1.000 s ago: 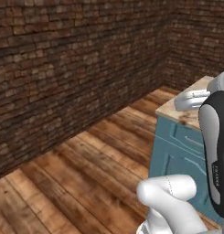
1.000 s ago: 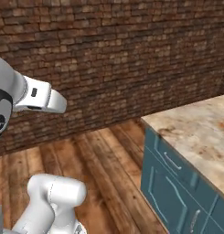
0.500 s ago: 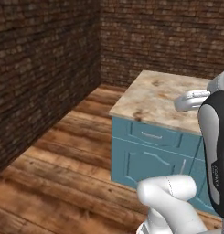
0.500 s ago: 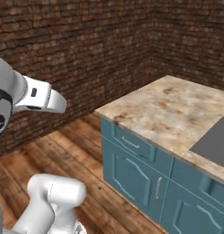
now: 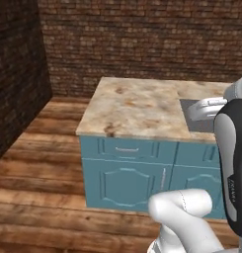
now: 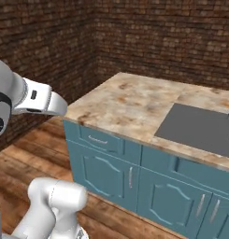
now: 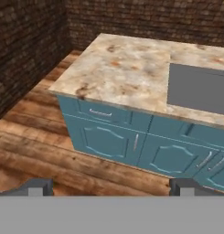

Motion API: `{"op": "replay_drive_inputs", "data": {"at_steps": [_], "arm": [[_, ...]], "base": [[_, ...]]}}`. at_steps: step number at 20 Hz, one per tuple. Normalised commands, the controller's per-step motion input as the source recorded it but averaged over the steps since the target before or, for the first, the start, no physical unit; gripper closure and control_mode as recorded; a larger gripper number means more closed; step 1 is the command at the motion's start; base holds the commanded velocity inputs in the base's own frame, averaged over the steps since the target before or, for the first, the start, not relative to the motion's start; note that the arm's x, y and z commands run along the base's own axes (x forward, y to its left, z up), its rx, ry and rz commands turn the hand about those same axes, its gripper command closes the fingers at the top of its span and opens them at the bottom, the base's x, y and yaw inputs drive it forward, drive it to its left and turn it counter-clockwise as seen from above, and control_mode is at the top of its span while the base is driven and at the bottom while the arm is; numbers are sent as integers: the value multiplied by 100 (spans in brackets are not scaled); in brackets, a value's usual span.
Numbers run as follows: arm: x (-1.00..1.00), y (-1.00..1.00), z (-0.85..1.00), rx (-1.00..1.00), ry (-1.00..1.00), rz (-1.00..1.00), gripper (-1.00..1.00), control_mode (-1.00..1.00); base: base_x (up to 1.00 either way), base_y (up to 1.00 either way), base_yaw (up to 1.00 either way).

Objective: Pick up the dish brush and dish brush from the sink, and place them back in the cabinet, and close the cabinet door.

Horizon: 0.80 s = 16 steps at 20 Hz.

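The sink (image 6: 200, 128) is a flat dark grey basin set into the right part of a marbled counter. It also appears as the sink (image 7: 198, 89) in the hand view, and the sink (image 5: 201, 126) is partly behind my arm in the left base view. My gripper (image 7: 112, 188) is open. Its two dark fingertips (image 7: 38, 186) stand far apart with nothing between them, well short of the counter and above the floor. No dish brush can be seen in the visible part of the basin. The cabinet and the cabinet door are in view.
The beige marbled countertop (image 6: 130, 100) tops low teal cupboards (image 7: 109, 137) with drawers and small silver handles. Dark brick walls (image 5: 142, 39) close the room behind and to the left. Wooden floor (image 5: 38, 168) lies open in front of the counter.
The whole picture has shifted, so the base has moved. The brick wall slid away and the counter with the sink came into view. The gripper stays open.
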Motion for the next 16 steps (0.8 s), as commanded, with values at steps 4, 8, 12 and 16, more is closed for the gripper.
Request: {"op": "replay_drive_inputs", "data": {"at_steps": [4,8,12,16], "arm": [[0,0,0,0,0,0,-100,100],[0,0,0,0,0,0,-100,100],[0,0,0,0,0,0,-100,100],[0,0,0,0,0,0,-100,100]], "base": [[42,-24,-33],[52,-31,-19],[47,-42,-14],[37,-50,-8]]}}
